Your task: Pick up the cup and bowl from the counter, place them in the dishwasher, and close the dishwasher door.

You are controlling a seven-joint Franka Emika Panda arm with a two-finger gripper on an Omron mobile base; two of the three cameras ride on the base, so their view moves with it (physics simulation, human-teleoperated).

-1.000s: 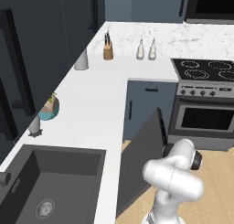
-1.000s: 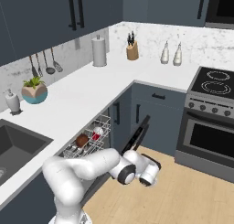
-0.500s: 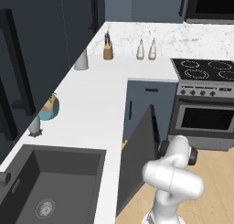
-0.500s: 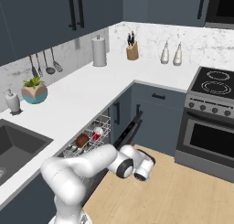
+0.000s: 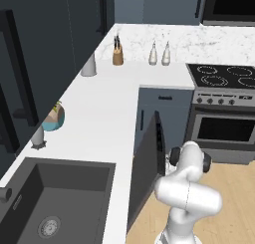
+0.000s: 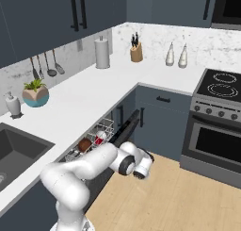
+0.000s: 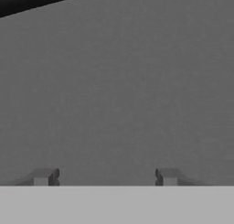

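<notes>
Pushing the dishwasher door [image 6: 126,131] shut: gripper [image 7: 105,176] sits against its outer face, fingers spread apart, holding nothing. Bowl [image 6: 84,144] and cup [image 6: 99,141] sit in the rack [image 6: 96,136] inside the dishwasher [image 5: 147,169], behind the part-raised door. Risks: hand slides off the flat panel, or door stalls against the protruding rack before latching.

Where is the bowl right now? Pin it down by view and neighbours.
In the right base view the bowl sits in the dishwasher's white wire rack, under the counter edge, with the cup just to its right and the dishwasher door part-closed beside them.
</notes>
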